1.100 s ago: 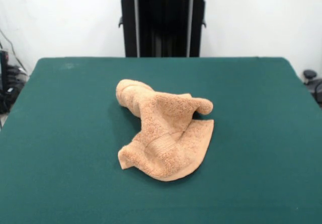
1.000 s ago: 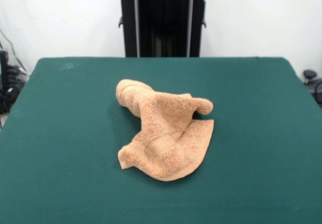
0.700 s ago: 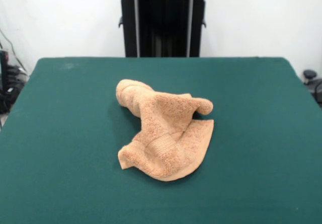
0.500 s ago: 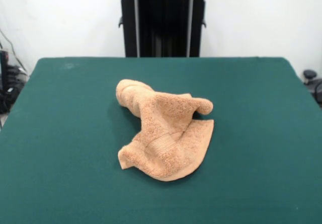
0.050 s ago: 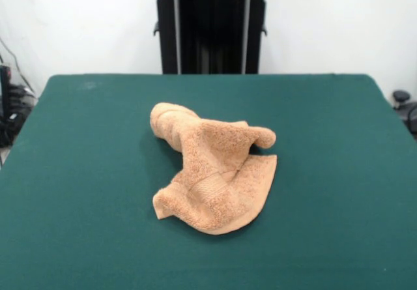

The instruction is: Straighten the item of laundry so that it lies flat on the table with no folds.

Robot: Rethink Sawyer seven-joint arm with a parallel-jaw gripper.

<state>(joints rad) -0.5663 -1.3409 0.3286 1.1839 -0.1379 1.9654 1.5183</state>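
The item of laundry (image 5: 214, 166), a small orange-tan terry towel, lies crumpled near the middle of the dark green table (image 5: 78, 173). One end is rolled up toward the far left, another bunched lobe points right, and a flatter flap with a woven band spreads toward the near side. Several folds and ridges run through it. No gripper or arm shows in the front view.
The table's green surface spreads wide on every side of the towel. Dark equipment and cables sit off the table's left edge (image 5: 8, 107), and a dark object stands beyond the right edge (image 5: 405, 107).
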